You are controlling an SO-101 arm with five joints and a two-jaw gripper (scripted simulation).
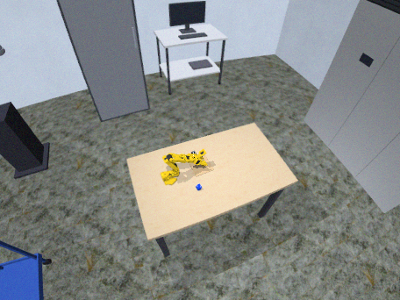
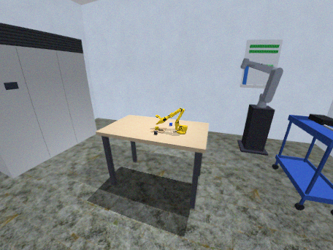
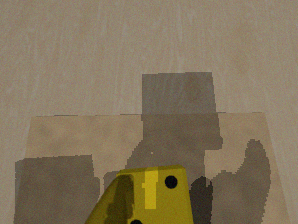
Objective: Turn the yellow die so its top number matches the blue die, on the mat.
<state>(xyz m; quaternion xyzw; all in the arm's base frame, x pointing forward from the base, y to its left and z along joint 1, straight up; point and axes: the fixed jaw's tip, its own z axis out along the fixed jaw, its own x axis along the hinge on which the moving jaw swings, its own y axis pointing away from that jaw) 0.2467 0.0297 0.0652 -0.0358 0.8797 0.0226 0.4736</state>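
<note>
Pale walls (image 1: pixel 250 17) (image 2: pixel 164 55), seemingly mossy floor (image 1: pixel 110 263) (image 2: pixel 128 226), wooden table (image 1: pixel 246 158) (image 2: pixel 128 126)

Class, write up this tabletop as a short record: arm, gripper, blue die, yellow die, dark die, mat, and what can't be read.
arm: yellow, reaching over the mat
gripper: open, jaws apart, above the table
blue die: on the table, off the mat
yellow die: probably the small yellow shape below the gripper
dark die: small, near the mat
mat: wood-toned, lying on the table, partly shadowed
unreadable: the numbers on top of the dice
</note>
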